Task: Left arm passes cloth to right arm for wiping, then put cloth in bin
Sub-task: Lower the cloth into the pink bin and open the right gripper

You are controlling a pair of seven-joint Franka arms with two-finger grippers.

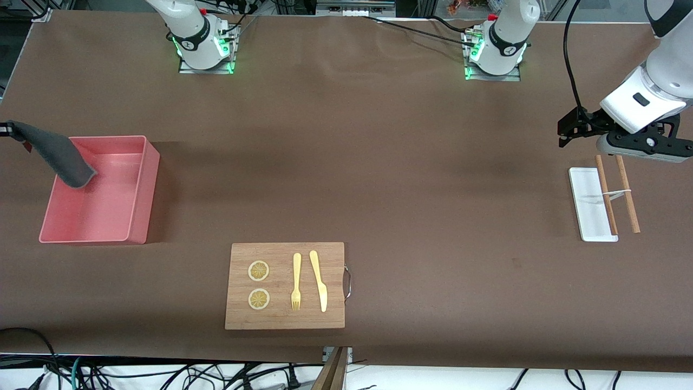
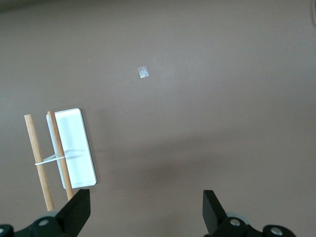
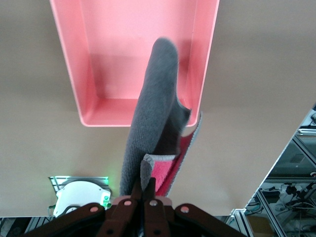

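On the bench (image 1: 379, 162), the last step is judged in hand: the cloth (image 1: 57, 153) is held pinched in the right gripper (image 3: 143, 195) over the bin (image 1: 142, 187). Release is called for next. The left gripper (image 2: 145, 210) waits spread wide over bare bench near the tray (image 2: 74, 148).

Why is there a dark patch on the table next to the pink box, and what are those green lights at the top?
Front view: the bin blocks overhead light and casts that shadow; green lamps glow at both arm bases. Right wrist view: the cloth held by the right end effector shades the bin floor.
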